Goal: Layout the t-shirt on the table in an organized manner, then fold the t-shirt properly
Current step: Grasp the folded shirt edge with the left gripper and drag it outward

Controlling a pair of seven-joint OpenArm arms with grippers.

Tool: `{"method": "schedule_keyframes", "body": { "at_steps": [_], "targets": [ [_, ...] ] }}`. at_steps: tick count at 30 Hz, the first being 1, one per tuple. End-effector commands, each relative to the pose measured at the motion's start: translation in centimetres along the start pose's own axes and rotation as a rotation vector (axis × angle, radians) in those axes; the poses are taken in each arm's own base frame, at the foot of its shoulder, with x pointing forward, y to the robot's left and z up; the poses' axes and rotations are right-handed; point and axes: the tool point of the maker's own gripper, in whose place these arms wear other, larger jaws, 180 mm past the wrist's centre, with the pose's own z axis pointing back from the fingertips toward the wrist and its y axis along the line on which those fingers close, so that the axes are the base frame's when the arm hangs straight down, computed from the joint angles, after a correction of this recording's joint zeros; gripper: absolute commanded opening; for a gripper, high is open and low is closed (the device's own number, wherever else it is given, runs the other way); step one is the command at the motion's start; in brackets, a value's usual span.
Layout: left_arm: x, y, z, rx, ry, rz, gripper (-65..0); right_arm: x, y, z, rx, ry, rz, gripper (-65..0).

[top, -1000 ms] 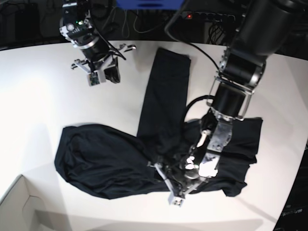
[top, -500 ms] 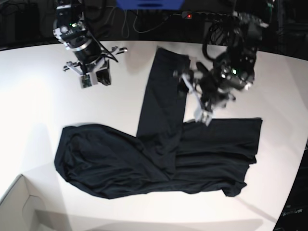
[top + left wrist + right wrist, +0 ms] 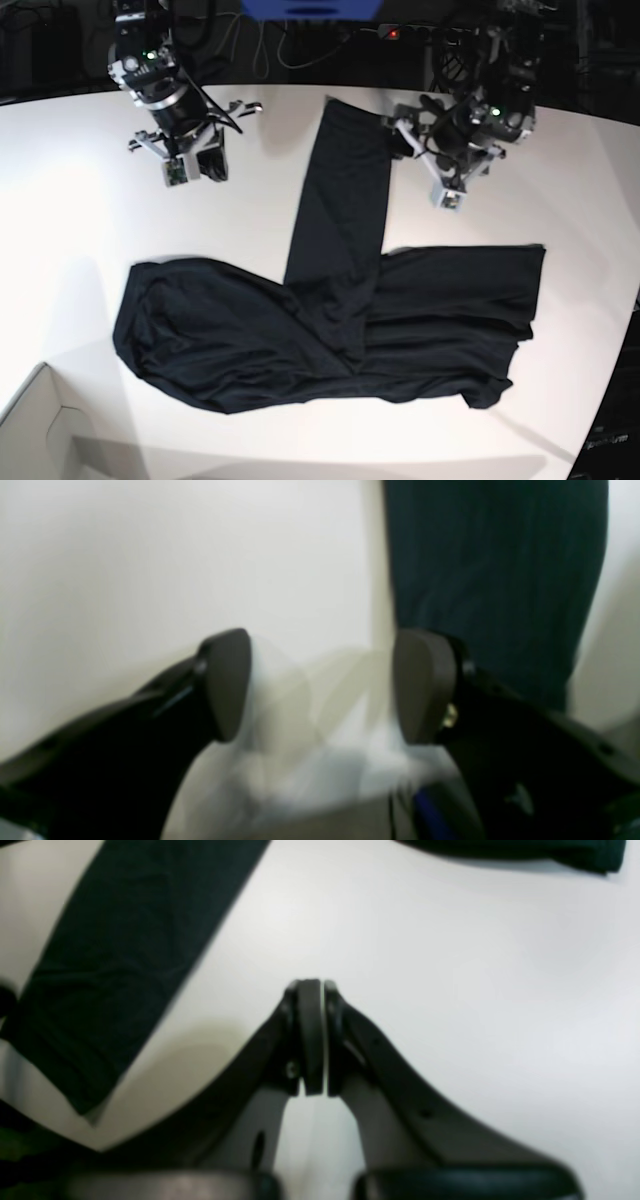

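Right now my left gripper hangs released above the white tabletop, its two pads spread wide with bare surface between them. Just ahead of its right pad lies a long dark strip of the t-shirt, running away from me; in the base view that strip reaches up toward the far edge, just beside this gripper. Nothing is held between the pads.

My right gripper is clenched, pads pressed flat together with no cloth caught in them. It hovers over bare tabletop, with the same strip of the t-shirt off to its left, slanting away, and another dark edge of fabric well ahead at the top right. In the base view this gripper sits apart from the garment.

Most of the t-shirt spreads across the near part of the tabletop, rumpled, well clear of both grippers. A pale cardboard box corner shows to the near left of it.
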Motion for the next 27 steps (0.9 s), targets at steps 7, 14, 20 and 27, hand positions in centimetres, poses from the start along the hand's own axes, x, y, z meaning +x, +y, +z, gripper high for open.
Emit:
{"method": "schedule_keyframes", "body": {
  "at_steps": [7, 14, 20, 27],
  "targets": [
    [-2.9, -2.6, -0.8, -0.066, 0.107, 0.055, -21.2, 0.5, 0.5, 0.5, 0.014, -0.029, -0.007, -65.0],
    [-3.8, -4.4, -1.3, -0.103, 0.14, 0.006, -40.3, -0.2, 0.5, 0.8, 0.011, -0.014, -0.012, -65.0],
    [-3.7, -3.8, -1.1, -0.087, 0.137, 0.001, -42.1, -0.2, 0.4, 0.8, 0.01, -0.014, -0.012, -65.0],
    [-3.8, 1.2, -0.3, 0.016, 0.144, 0.0, -58.6, 0.2, 0.4, 0.7, 0.009, -0.023, -0.01, -65.0]
  ]
}}
